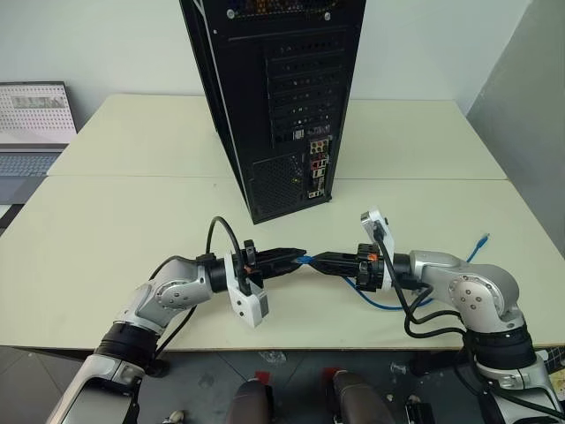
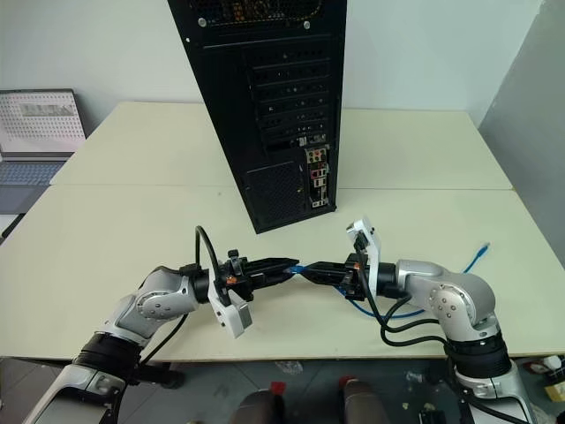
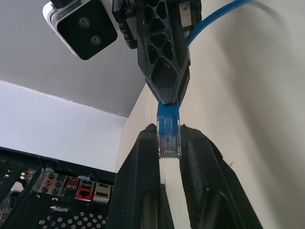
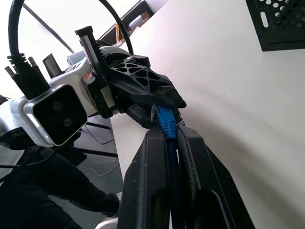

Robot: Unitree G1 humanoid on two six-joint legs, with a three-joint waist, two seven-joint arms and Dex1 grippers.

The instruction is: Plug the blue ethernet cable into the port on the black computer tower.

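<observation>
Head stereo pair: we look forward and down over desk (image 1: 132, 221), black computer tower (image 1: 282, 97) standing far side, both eyes sharing nearly same scene. Left wrist cam: super close, looks along own jaws at blue ethernet cable (image 3: 167, 136) plug, tower rear behind. Right wrist cam: equally close, opposite direction. Both wrist views share that plug.

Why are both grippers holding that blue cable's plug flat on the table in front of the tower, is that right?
Not quite. Only the right gripper is shut on the blue cable near its plug in front of the tower, the left one is opening, and the plug is held up in the air between them, above the table, not flat on it. The left eye view shows this.
</observation>
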